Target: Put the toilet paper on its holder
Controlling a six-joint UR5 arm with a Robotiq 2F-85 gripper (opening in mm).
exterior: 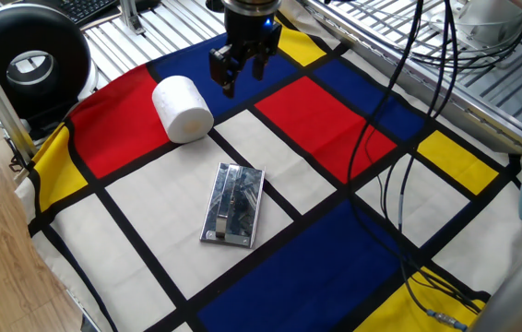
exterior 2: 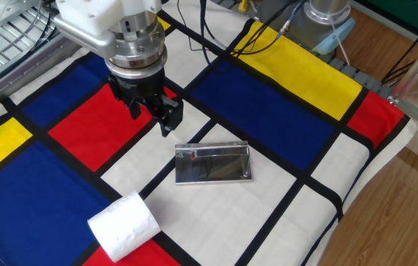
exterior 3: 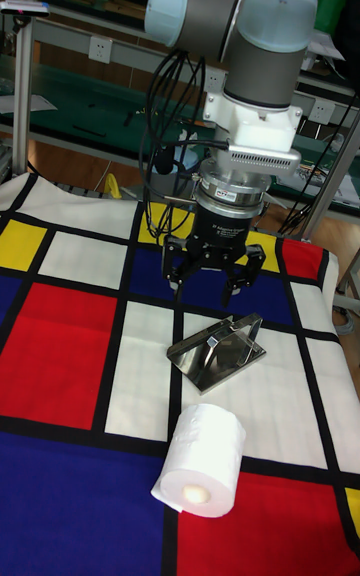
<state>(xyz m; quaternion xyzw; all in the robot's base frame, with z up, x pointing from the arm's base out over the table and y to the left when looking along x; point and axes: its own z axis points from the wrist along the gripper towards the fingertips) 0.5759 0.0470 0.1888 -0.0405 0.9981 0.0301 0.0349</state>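
The toilet paper [exterior: 182, 109] [exterior 2: 122, 225] [exterior 3: 201, 459] is a white roll lying on its side on the checked cloth, partly on a red square. The holder [exterior: 233, 205] [exterior 2: 213, 163] [exterior 3: 217, 348], a shiny chrome plate with a bar arm, lies flat on a white square. My gripper [exterior: 239, 70] [exterior 2: 152, 117] [exterior 3: 205, 283] hangs open and empty above the cloth. It is apart from the roll and from the holder, behind the holder in the tall view.
A colour-block cloth [exterior: 335, 231] covers the table. A black round device [exterior: 29, 65] stands at the far left. Black cables [exterior: 399, 138] hang across the cloth at the right. A wooden floor lies beyond the cloth's edge [exterior 2: 386, 185].
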